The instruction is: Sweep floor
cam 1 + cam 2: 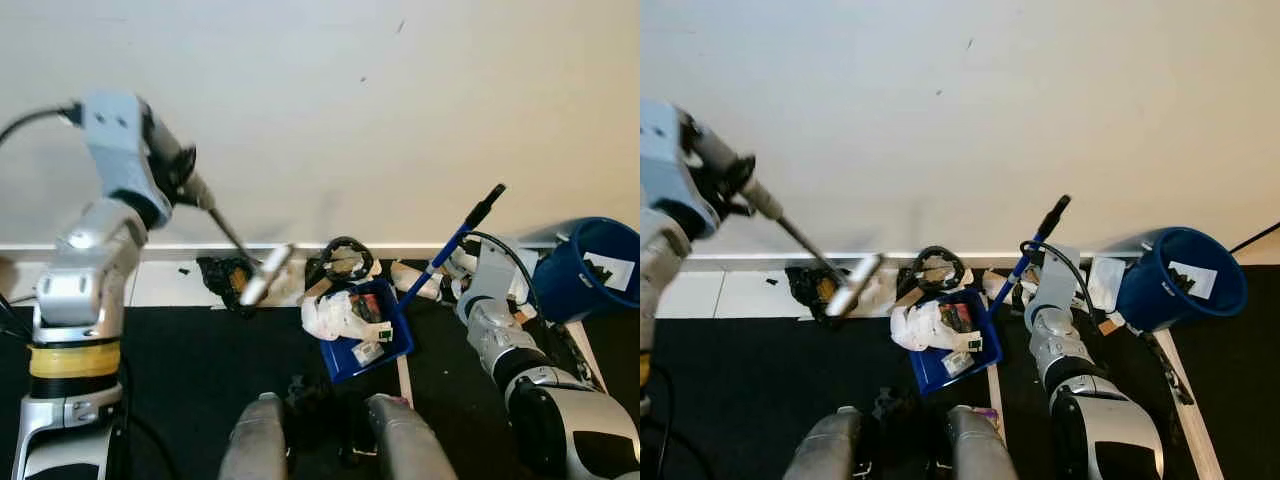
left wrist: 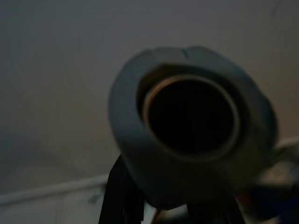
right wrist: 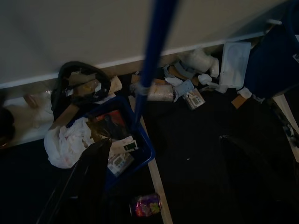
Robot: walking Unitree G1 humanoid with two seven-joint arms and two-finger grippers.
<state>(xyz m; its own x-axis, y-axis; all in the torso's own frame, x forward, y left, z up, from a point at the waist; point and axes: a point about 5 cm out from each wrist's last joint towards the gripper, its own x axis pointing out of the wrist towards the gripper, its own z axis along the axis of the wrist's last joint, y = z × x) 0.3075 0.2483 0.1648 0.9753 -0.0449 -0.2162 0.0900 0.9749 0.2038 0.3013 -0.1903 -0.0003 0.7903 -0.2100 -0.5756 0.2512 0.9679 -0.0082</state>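
Observation:
My left gripper [image 1: 188,178] is raised high on the left and shut on the grey broom handle [image 1: 228,230]. The handle slants down to the pale brush head [image 1: 265,275], which rests by the black rubbish [image 1: 224,272] at the wall. The handle's open end [image 2: 191,116] looms large in the left wrist view. A blue dustpan [image 1: 372,345] lies on the dark floor holding a white bag [image 1: 333,315] and scraps. Its blue handle [image 1: 455,240] stands up beside my right arm. The right gripper [image 3: 166,144] has its fingers apart, with only floor between them.
A blue bin [image 1: 585,268] stands on the right by the wall. More litter [image 3: 191,86] lies between bin and dustpan, and a black ring [image 1: 345,258] behind the pan. A small can [image 3: 147,205] sits on the dark carpet. My legs [image 1: 260,440] are below.

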